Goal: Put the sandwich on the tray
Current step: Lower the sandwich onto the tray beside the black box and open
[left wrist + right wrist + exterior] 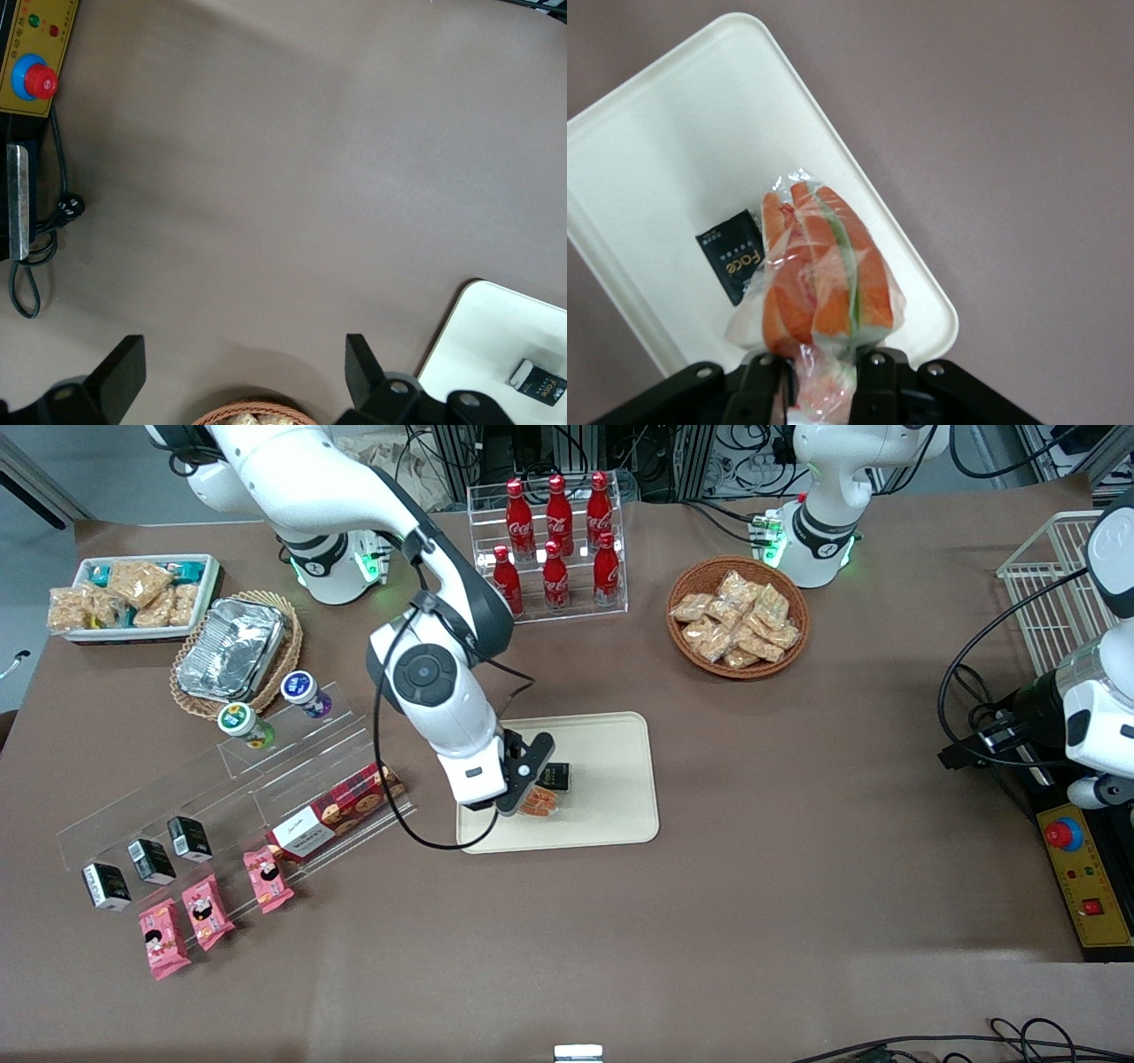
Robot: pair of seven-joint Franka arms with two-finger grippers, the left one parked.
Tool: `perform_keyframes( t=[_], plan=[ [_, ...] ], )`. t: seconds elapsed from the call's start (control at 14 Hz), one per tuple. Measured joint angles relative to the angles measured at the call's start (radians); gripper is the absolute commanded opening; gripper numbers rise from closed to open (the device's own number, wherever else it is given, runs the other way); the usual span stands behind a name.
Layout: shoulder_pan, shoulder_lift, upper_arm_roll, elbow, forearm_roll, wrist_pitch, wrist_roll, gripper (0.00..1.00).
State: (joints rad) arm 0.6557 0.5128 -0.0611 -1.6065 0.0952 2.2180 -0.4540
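Note:
The sandwich, a clear-wrapped wedge with orange, white and green layers, is held well above the cream tray, near the tray edge closest to the front camera and toward the working arm's end. My right gripper is shut on the sandwich, its fingers pinching the wrap at one end. A small black packet lies on the tray below the sandwich.
A rack of red cola bottles and a wicker basket of snack bags stand farther from the camera. Toward the working arm's end are a foil container, a clear shelf with a cookie box, and pink packets.

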Motion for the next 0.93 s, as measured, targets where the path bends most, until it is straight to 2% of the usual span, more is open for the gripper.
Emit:
perform_keyframes(
  t=[0.29, 0.36, 0.43, 0.5, 0.57, 0.64, 0.93],
  plan=[
    [0.018, 0.067, 0.0, 0.001, 0.0, 0.132, 0.0, 0.3],
    [0.031, 0.084, 0.0, 0.001, 0.0, 0.163, 0.002, 0.47],
    [0.043, 0.102, 0.0, 0.001, 0.0, 0.19, 0.005, 0.6],
    [0.053, 0.118, 0.0, 0.001, 0.0, 0.212, 0.011, 0.62],
    [0.059, 0.131, 0.0, 0.001, 0.0, 0.231, 0.021, 0.88],
    [0.062, 0.139, 0.0, 0.001, 0.0, 0.244, 0.028, 0.94],
    [0.061, 0.141, -0.009, 0.009, 0.0, 0.248, 0.034, 0.94]
  ],
)
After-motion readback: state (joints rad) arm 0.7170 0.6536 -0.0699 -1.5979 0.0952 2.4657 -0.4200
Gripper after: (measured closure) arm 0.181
